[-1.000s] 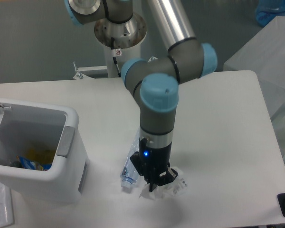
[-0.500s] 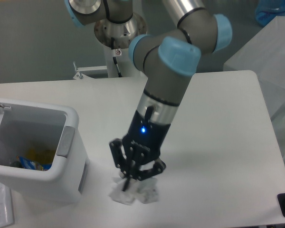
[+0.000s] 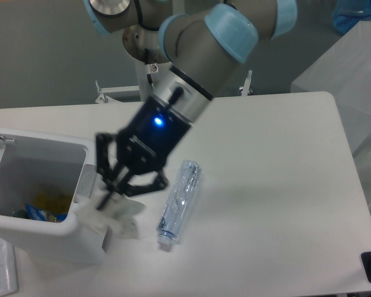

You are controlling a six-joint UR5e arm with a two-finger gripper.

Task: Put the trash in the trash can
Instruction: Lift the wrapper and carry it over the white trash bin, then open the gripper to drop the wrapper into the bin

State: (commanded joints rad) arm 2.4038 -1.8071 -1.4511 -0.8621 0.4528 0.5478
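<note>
Crumpled white wrapper (image 3: 114, 213): thin, creased, motion-blurred; hangs pinched in the gripper (image 3: 111, 197), at the near right corner of the trash can (image 3: 46, 198), partly over its rim. Whether it touches the rim cannot be told.

Gripper: black, two-fingered, fingers drawn in and clamped on the wrapper; blue light glowing on the wrist above.

Crushed plastic bottle (image 3: 179, 199): clear with a bluish tint, flattened and ridged, white cap at the near end; lies on the table (image 3: 284, 185), just right of the gripper, apart from the can.

Trash can: boxy white plastic, rounded corners, grey tab on its right rim; blue and yellow scraps inside at the bottom.

Table: smooth matte white, rounded far-right corner.

Arm: grey metal tubes with light-blue joint caps.
</note>
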